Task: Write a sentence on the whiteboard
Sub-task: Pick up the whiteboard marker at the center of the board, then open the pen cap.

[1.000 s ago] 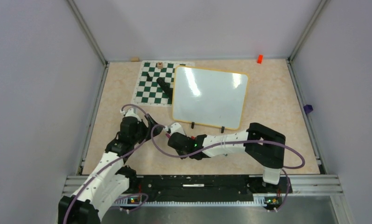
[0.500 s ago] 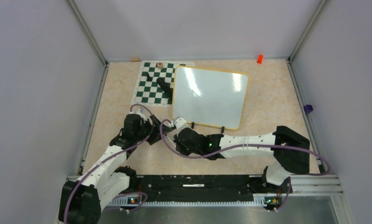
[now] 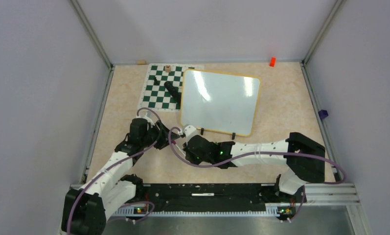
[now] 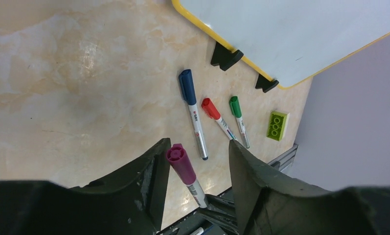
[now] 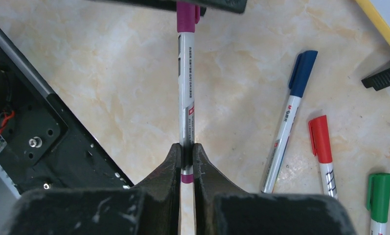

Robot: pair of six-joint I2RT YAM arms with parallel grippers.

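The whiteboard point(image 3: 219, 100) lies at the back centre, glossy white with a yellow rim, and no sentence shows on it; its near corner point(image 4: 290, 34) also appears in the left wrist view. My right gripper point(image 5: 186, 147) is shut on the white barrel of a purple-capped marker point(image 5: 186, 98), held off the table. The marker's purple cap point(image 4: 182, 166) sits between the fingers of my left gripper point(image 4: 198, 147). That gripper is open: the cap rests against one finger, with a gap to the other.
Blue point(image 4: 193, 112), red point(image 4: 217, 117) and green point(image 4: 239, 120) markers lie on the table beside a lime brick point(image 4: 277, 125). Two black clips point(image 4: 226, 55) edge the board. A chess mat point(image 3: 158, 95) with a dark piece lies at the back left, an orange block point(image 3: 272, 61) at the back right.
The right arm raised the marker, and the left gripper moved right to meet it. The left jaws have narrowed around the cap. Little arm motion in the last half second.
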